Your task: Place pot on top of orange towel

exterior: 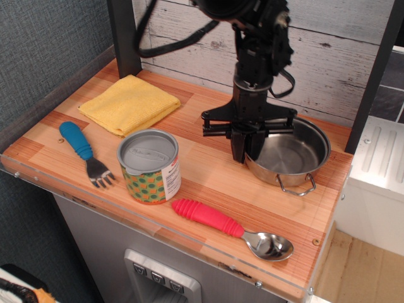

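Right now your end effector is clamped on the left rim of the pot, its dark fingers drawn together with the steel wall pinched between them. You can see the pot sitting level on the tabletop. One wire loop handle hangs at the pot's front edge; the other is not visible from this view. The pot sits at the right rear of the tabletop, near the whitewashed plank wall.

Your orange towel lies folded at the left rear corner, well apart from the pot and bare on top. Between the two, toward the front, stands a grey-lidded patterned can, upright. Left of the can you have a fork with a blue handle, tines pointing toward the front edge. Along the front lies a spoon with a red handle, its bowl to the right, below the pot.
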